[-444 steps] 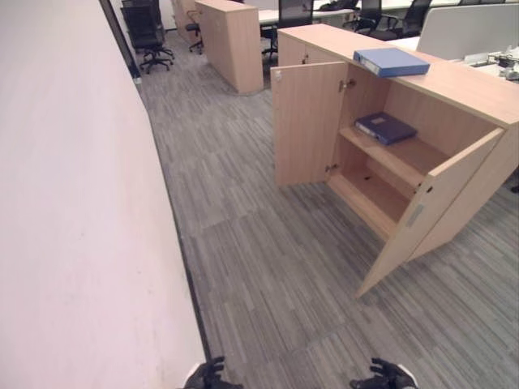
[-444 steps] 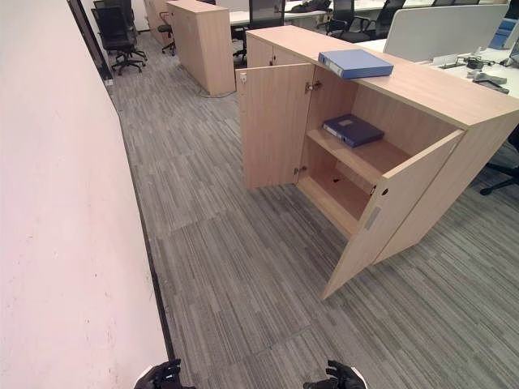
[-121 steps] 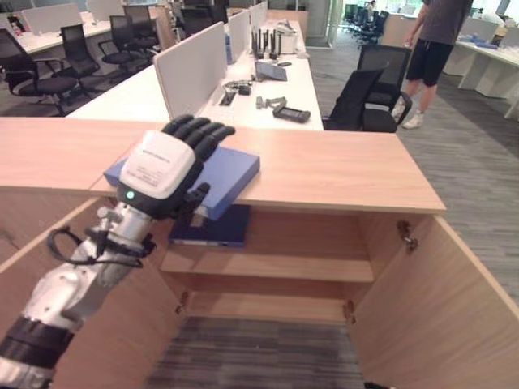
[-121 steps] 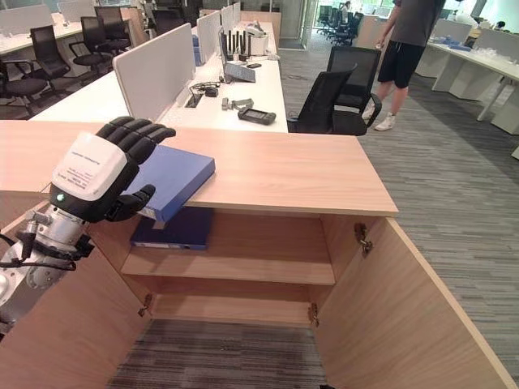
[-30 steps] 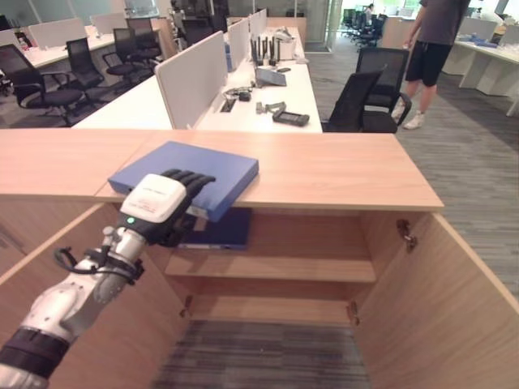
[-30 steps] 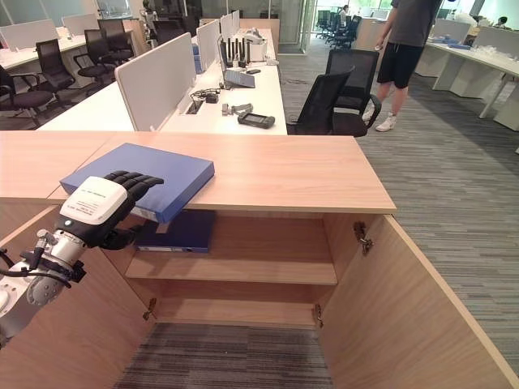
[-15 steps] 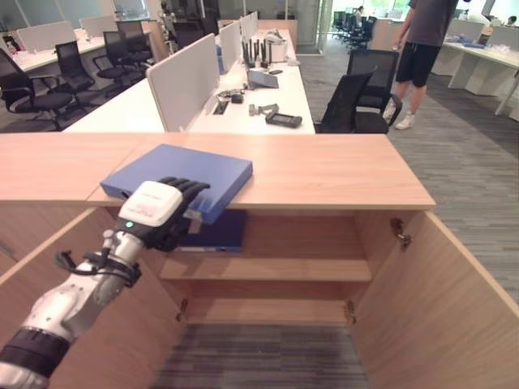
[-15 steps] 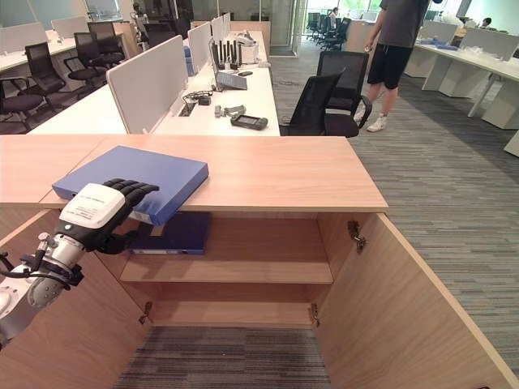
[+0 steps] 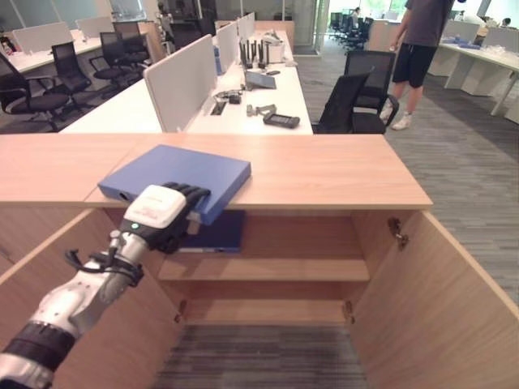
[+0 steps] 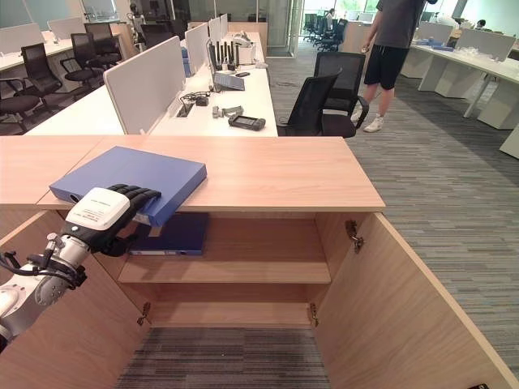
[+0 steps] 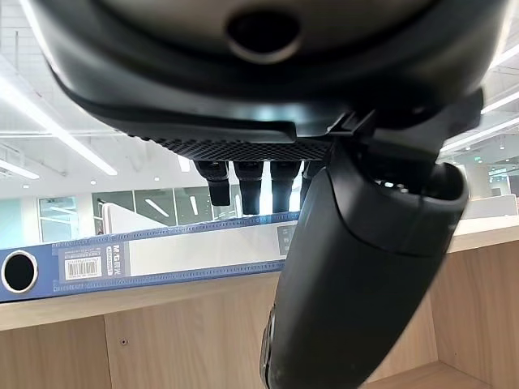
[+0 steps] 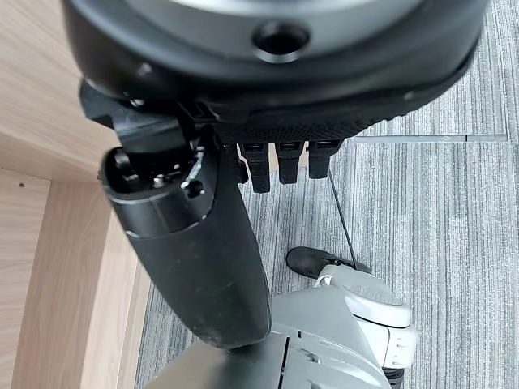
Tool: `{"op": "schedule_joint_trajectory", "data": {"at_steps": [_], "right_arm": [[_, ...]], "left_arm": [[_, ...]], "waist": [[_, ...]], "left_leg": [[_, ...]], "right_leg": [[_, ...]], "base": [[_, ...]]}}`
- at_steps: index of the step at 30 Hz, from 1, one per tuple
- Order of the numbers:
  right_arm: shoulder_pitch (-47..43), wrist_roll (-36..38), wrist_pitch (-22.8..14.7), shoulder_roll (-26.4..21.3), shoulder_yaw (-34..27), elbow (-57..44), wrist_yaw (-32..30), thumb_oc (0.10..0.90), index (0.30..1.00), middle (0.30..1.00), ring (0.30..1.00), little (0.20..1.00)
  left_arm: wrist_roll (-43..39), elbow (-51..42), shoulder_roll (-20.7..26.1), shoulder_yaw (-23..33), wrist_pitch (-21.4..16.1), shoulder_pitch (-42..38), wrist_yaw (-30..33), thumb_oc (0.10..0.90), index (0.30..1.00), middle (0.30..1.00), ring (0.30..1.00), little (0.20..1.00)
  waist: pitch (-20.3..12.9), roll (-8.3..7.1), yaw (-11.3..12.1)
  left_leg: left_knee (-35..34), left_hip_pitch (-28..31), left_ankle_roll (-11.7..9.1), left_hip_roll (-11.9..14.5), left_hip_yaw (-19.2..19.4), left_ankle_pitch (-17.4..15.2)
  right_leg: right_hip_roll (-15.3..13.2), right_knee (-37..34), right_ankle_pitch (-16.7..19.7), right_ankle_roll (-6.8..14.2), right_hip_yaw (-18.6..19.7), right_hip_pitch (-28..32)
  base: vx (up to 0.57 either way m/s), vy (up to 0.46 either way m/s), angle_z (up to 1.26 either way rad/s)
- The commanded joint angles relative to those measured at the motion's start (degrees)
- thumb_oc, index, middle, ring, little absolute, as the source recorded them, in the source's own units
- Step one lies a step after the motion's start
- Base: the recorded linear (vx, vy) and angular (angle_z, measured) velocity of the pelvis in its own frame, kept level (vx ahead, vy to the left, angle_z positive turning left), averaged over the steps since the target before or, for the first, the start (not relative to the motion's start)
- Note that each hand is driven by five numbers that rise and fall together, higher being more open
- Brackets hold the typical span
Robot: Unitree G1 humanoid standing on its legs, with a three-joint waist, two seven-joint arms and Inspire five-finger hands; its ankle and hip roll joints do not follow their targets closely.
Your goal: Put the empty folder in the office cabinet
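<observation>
The left arm reaches up from the lower left, and the left hand point(image 9: 162, 217) is open around the near edge of the blue folder point(image 9: 180, 173), fingers over its top and thumb beneath. The folder lies flat on the office cabinet point(image 9: 324, 172) top, its near edge overhanging the open front. The right hand point(image 12: 243, 186) hangs over the carpet with relaxed, empty fingers. Both cabinet doors stand open; a darker blue folder point(image 9: 212, 233) lies on the upper shelf point(image 9: 276, 269).
</observation>
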Motion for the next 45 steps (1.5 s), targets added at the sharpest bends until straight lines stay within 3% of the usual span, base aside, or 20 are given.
{"op": "schedule_joint_trajectory", "data": {"at_steps": [1, 20, 21, 22, 24, 45], "right_arm": [[-3.5, -0.7, -0.1, -4.0, 1.3, 2.1, -0.3, 0.800, 0.900, 0.900, 0.900, 0.900], [-3.3, -0.3, 0.0, -3.8, 1.3, 2.3, -0.1, 0.800, 0.900, 0.900, 0.900, 0.900], [-3.3, -0.2, 0.0, -3.7, 1.2, 2.3, -0.1, 0.800, 0.900, 0.900, 0.900, 0.900], [-3.3, -0.3, 0.0, -3.7, 1.3, 2.2, -0.1, 0.800, 0.900, 0.900, 0.900, 0.900], [-3.3, -0.3, 0.0, -3.7, 1.2, 2.3, -0.2, 0.800, 0.900, 0.900, 0.900, 0.900], [-3.3, -0.2, 0.0, -3.5, 0.9, 1.6, -0.1, 0.800, 0.900, 0.900, 0.900, 0.900]], "left_arm": [[0.1, 2.1, 2.1, 3.0, 1.3, -16.3, 3.6, 0.800, 0.900, 0.900, 0.900, 0.900], [0.3, 4.2, 1.4, 1.3, 1.8, -18.0, 3.6, 0.800, 0.900, 0.900, 0.900, 0.900], [0.2, 4.4, 1.2, 1.3, 1.9, -17.9, 3.6, 0.748, 0.822, 0.822, 0.822, 0.822], [0.2, 5.2, 0.9, 1.1, 2.1, -17.8, 3.5, 0.576, 0.564, 0.564, 0.564, 0.564], [0.0, 5.5, 0.6, 0.9, 2.2, -17.8, 3.3, 0.400, 0.300, 0.300, 0.300, 0.300], [-3.0, 2.9, -1.1, 4.6, 2.0, -16.1, 3.3, 0.400, 0.300, 0.300, 0.300, 0.300]], "waist": [[0.9, 1.72, -0.1], [0.8, 1.67, -0.7], [0.8, 1.68, -0.8], [0.8, 1.65, -0.9], [0.8, 1.62, -0.9], [0.7, 1.14, -0.6]], "left_leg": [[-0.1, 5.3, -2.9, 4.0, 0.8, -8.0], [-0.1, 5.5, -3.0, 4.1, 1.3, -8.0], [-0.1, 5.6, -3.0, 4.1, 1.3, -8.0], [-0.1, 5.6, -3.0, 4.1, 1.4, -8.0], [-0.1, 5.6, -2.9, 4.1, 1.4, -8.1], [-0.1, 5.9, -2.8, 4.1, 1.3, -8.2]], "right_leg": [[-4.2, 4.0, -5.2, 4.8, -1.9, -0.5], [-4.1, 4.0, -5.2, 4.8, -1.1, -0.7], [-4.1, 4.0, -5.2, 4.7, -1.1, -0.7], [-4.1, 4.1, -5.2, 4.7, -1.1, -0.7], [-4.1, 4.1, -5.2, 4.7, -1.0, -0.8], [-4.2, 4.8, -5.6, 4.7, -1.0, -0.8]], "base": [[0.00, 0.000, 0.00], [0.00, 0.000, 0.00], [0.01, -0.001, -0.07], [0.01, -0.001, -0.07], [0.00, 0.001, -0.08], [0.00, 0.000, 0.00]]}}
